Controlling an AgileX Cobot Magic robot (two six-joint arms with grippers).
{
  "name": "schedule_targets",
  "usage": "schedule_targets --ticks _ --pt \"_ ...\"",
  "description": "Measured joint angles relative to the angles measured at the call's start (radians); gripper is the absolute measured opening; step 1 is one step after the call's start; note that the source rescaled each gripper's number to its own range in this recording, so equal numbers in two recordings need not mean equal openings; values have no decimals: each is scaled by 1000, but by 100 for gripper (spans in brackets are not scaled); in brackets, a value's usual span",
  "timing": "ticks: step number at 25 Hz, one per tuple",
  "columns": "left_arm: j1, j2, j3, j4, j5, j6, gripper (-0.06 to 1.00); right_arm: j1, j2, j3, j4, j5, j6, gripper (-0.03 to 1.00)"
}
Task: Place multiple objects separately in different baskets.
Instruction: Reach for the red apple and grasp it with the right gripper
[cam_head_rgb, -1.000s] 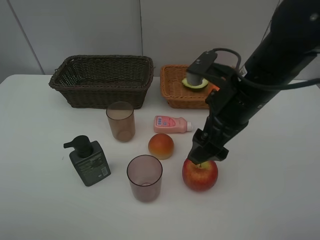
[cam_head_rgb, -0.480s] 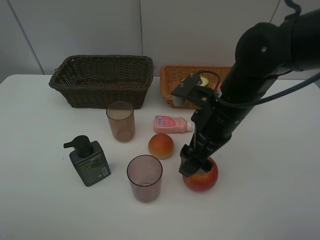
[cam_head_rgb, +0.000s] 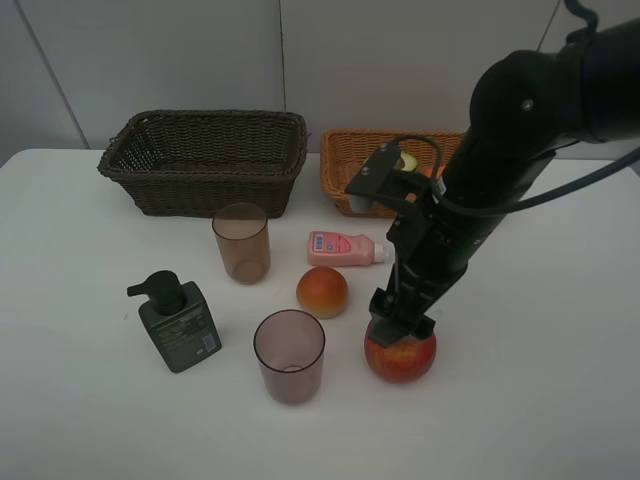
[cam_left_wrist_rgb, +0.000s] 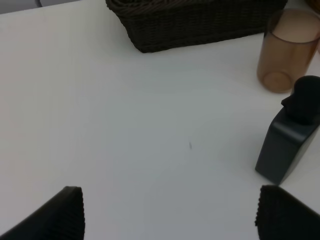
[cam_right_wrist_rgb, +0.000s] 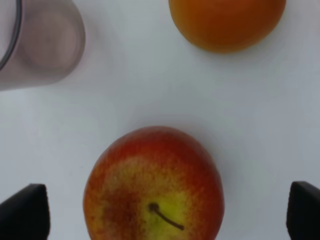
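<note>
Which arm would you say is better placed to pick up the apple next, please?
Right. The right gripper hangs open over the apple, a finger on each side in its wrist view. The left gripper, also open, hovers over bare table beside the pump bottle, with no apple in its view.

apple: the top of the red apple (cam_head_rgb: 400, 360) is hidden under my right end effector (cam_head_rgb: 402, 328); the right wrist view cuts part of it off.
light basket: my arm (cam_head_rgb: 520, 120) covers much of the orange-tan basket (cam_head_rgb: 345, 170); only a sliver of the avocado half (cam_head_rgb: 407, 162) shows.
left end effector (cam_left_wrist_rgb: 170, 212): only two tips show, at the frame edge.
cup (cam_right_wrist_rgb: 35, 45), peach-coloured fruit (cam_right_wrist_rgb: 227, 20): cropped in the right wrist view.
pump bottle (cam_head_rgb: 180, 325): label too small to read.
</note>
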Motion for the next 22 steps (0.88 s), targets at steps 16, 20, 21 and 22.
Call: schedule_targets --ticks 16,20,21,22 --pt "0 0 0 0 0 0 93 0 2 65 -4 -84 14 100" --pt "0 0 0 0 0 0 93 0 31 70 -4 -88 15 100" --pt "0 0 0 0 0 0 93 0 40 70 -4 -89 16 100" --pt "0 0 0 0 0 0 93 0 47 70 -4 -89 16 100"
